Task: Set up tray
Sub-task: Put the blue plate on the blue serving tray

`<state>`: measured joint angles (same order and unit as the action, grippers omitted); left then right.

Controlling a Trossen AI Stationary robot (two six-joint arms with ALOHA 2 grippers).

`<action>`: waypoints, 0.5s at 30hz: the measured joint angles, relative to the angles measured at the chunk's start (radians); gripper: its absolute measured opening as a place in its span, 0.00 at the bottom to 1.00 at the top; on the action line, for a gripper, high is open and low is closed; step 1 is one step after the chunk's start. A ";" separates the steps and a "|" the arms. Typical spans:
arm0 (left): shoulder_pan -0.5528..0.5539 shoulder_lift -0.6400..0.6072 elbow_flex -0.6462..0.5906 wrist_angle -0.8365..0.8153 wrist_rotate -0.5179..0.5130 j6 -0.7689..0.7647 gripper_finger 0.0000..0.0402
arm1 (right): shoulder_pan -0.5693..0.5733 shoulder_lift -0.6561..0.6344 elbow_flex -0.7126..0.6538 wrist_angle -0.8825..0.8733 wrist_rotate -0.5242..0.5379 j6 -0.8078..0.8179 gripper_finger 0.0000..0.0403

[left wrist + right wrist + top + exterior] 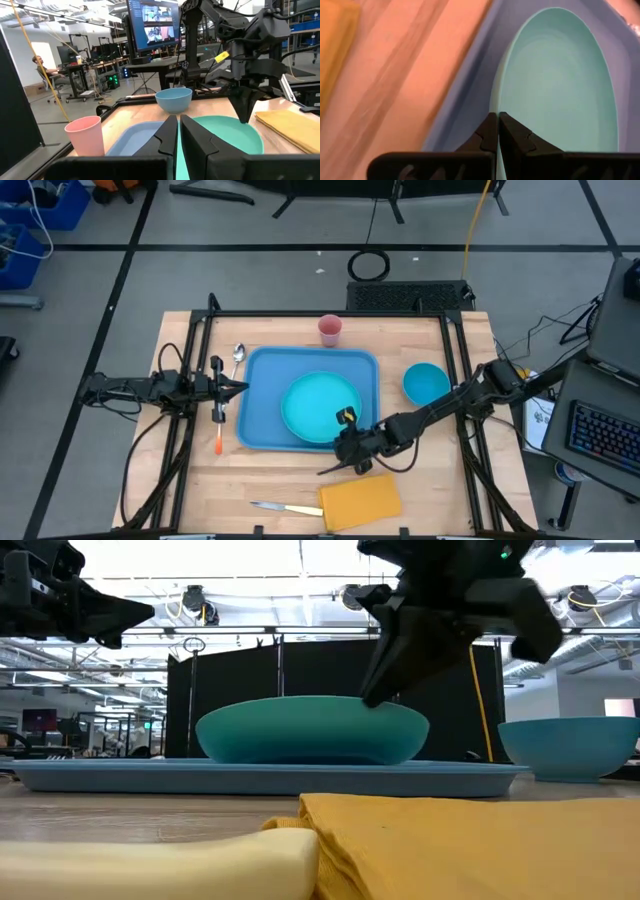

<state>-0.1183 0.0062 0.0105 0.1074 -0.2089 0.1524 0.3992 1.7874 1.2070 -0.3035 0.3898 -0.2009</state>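
Tray (pixel 262 395) sits mid-table, long side running parallel to the camera edge, slightly toward the left arm; blue plastic, rounded corners, raised rim, flat on the wood table (pixel 430 480). Only thing in it: round turquoise plate (pixel 320 407), held slightly tilted by the right claw, filling most of the tray's right half and near side; the plate itself looks empty. Low view shows the plate (pixel 312 730) held just above the tray (pixel 100 775), its rim well above the tray lip. Right claw (pixel 348 442) is at the tray's near right corner, over the plate edge; right wrist view has its fingers pressed together with the plate rim (pixel 555 80) gripped between them. Left claw (pixel 240 387) hangs at the tray's left edge, pointing across it, fingers together, holding nothing. Outside the tray: turquoise bowl (pixel 427 383) just right of it, contents can't tell; pink cup (pixel 330 330) upright past the far rim; spoon (pixel 237 357) off the far left corner, its orange handle (pixel 218 438) along the left side, under the left arm. Yellow folded cloth (pixel 360 502) near the front edge, just past the right claw; knife (pixel 283 507) with pale handle beside it to the left.
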 joint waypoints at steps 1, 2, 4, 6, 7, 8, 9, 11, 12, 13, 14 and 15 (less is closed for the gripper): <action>0.000 0.000 0.000 0.000 0.000 0.000 0.06 | -0.007 0.000 -0.003 0.017 -0.002 -0.004 0.00; 0.000 0.000 0.000 0.000 0.000 0.000 0.06 | -0.012 0.000 -0.006 0.032 -0.002 -0.007 0.00; 0.000 0.000 0.000 0.000 0.000 0.000 0.06 | -0.021 0.000 -0.014 0.064 -0.002 -0.023 0.00; 0.000 0.000 0.000 0.000 0.000 0.000 0.06 | -0.032 0.000 -0.022 0.100 -0.004 -0.036 0.00; 0.000 0.000 0.000 0.000 0.000 0.000 0.06 | -0.037 0.000 -0.023 0.113 -0.015 -0.040 0.00; 0.000 0.000 0.000 0.000 0.000 0.000 0.06 | -0.042 0.000 -0.023 0.127 -0.036 -0.046 0.00; 0.000 0.000 0.000 0.000 0.000 0.000 0.06 | -0.047 0.000 -0.023 0.139 -0.049 -0.047 0.00; 0.000 0.000 0.000 0.000 0.000 0.000 0.06 | -0.056 0.008 -0.023 0.162 -0.053 -0.048 0.00; 0.000 0.000 0.000 0.000 0.000 0.000 0.06 | -0.060 0.011 -0.023 0.169 -0.055 -0.050 0.00; 0.000 0.000 0.000 0.000 0.000 0.000 0.06 | -0.064 0.012 -0.023 0.167 -0.055 -0.050 0.00; 0.000 0.000 0.000 0.000 0.000 0.000 0.06 | -0.068 0.019 -0.024 0.170 -0.056 -0.050 0.00; 0.000 0.000 0.000 0.000 0.000 0.000 0.06 | -0.072 0.028 -0.024 0.188 -0.055 -0.050 0.00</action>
<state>-0.1184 0.0063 0.0105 0.1070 -0.2091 0.1524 0.3267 1.8157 1.1830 -0.1155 0.3348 -0.2509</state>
